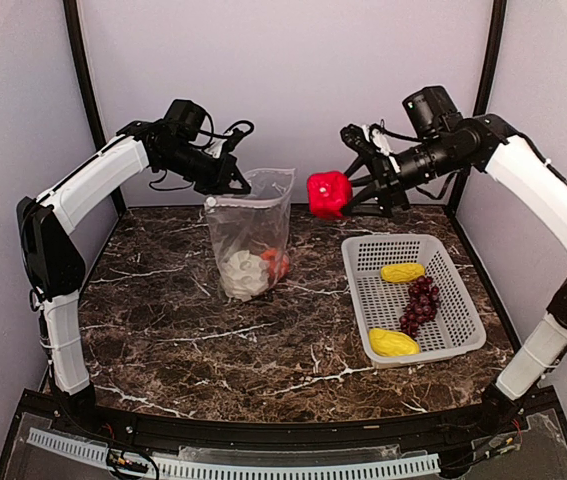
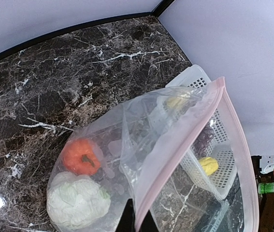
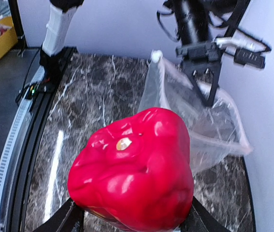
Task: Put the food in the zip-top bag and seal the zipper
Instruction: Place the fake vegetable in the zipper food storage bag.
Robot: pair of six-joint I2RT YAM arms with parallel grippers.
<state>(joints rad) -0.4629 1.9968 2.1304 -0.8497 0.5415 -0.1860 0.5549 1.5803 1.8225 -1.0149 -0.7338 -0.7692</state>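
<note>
Top external view has the zip-top bag (image 1: pixel 253 235) standing towards 11 o'clock on the marble table (image 1: pixel 163 340), with the cauliflower (image 1: pixel 243 272) and orange pumpkin (image 1: pixel 275 263) already at its bottom. The left gripper (image 1: pixel 231 185) has its fingers pressed together on the bag's 9 o'clock lip and holds the mouth up by that one side only. The right gripper (image 1: pixel 335 200) clasps the red pepper (image 1: pixel 329 194) between part-spread fingers, in the air just off the bag's 3 o'clock side and above the rim.

In the left wrist view the zipper (image 2: pixel 185 140) runs as a pink loop, and the free lip sags with nothing propping it.

My worry is the fit: the pepper looks bulky against that slack opening. If it comes down on the unsupported lip, the bag will likely fold and the pepper could roll onto the table. A downward shove might also tug the plastic out of the left pinch.

Both yellow pieces (image 1: pixel 402 272) and the grape bunch (image 1: pixel 420 303) wait in the white basket (image 1: pixel 463 300) at 4 o'clock
</note>
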